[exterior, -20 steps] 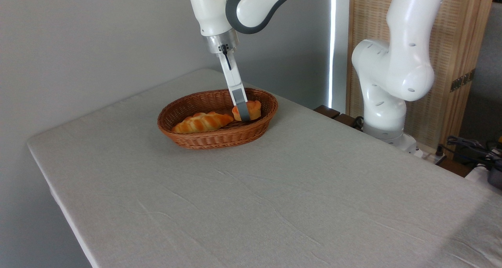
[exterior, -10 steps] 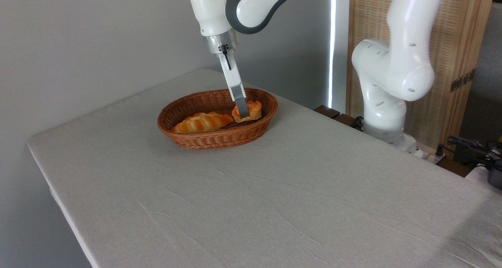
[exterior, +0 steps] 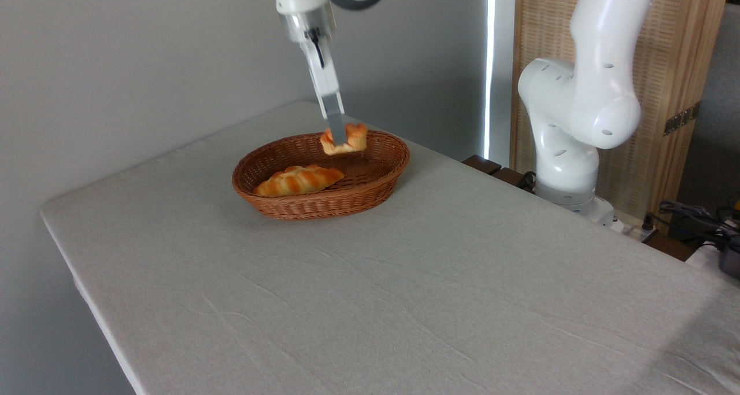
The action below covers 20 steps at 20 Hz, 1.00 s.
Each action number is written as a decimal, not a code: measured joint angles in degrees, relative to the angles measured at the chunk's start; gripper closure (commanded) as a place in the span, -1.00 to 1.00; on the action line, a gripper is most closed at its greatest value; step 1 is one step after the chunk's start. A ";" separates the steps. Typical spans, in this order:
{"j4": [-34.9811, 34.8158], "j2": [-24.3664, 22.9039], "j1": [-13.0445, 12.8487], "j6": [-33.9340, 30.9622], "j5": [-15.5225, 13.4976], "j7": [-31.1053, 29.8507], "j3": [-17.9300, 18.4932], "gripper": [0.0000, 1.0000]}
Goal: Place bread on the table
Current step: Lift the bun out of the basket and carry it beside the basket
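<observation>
most of the shot is just table [exterior: 404, 302], a big rectangular one under a light grey-beige cloth that's a bit wrinkled, with shallow creases running across the near half. the near left corner drops off against a plain grey wall. further back, toward the far left end, sits a brown oval wicker basket [exterior: 300, 201] with a long braided golden loaf [exterior: 299, 180] lying in its left part. right above the basket's far right side hangs the bread [exterior: 346, 140], a small bun with an orange top and paler base, tilted and clear of the basket floor, roughly level with the far rim. the gripper [exterior: 337, 130] is pinching it, only the near grey finger really shows, running down across the front of the bun. the white arm goes up out of the top edge. behind the table on the right stands the robot's white base [exterior: 569, 123], next to a wooden slatted panel [exterior: 665, 65]. a bright vertical strip of light [exterior: 490, 65] shows between the grey wall and the panel, and some dark cables [exterior: 694, 216] sit at the far right.
</observation>
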 measured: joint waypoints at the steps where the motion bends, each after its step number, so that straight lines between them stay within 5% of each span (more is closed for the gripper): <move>1: 1.63 0.04 0.11 -0.38 0.04 0.00 1.06 0.54; 5: 5.12 1.72 0.68 0.99 3.18 2.60 8.87 0.51; 9: 7.33 7.05 0.99 10.21 4.38 5.79 18.27 0.40; 15: 9.30 15.50 0.95 18.19 4.36 0.43 23.36 0.14; 20: 12.93 20.98 0.31 18.26 4.36 -5.19 21.79 -0.96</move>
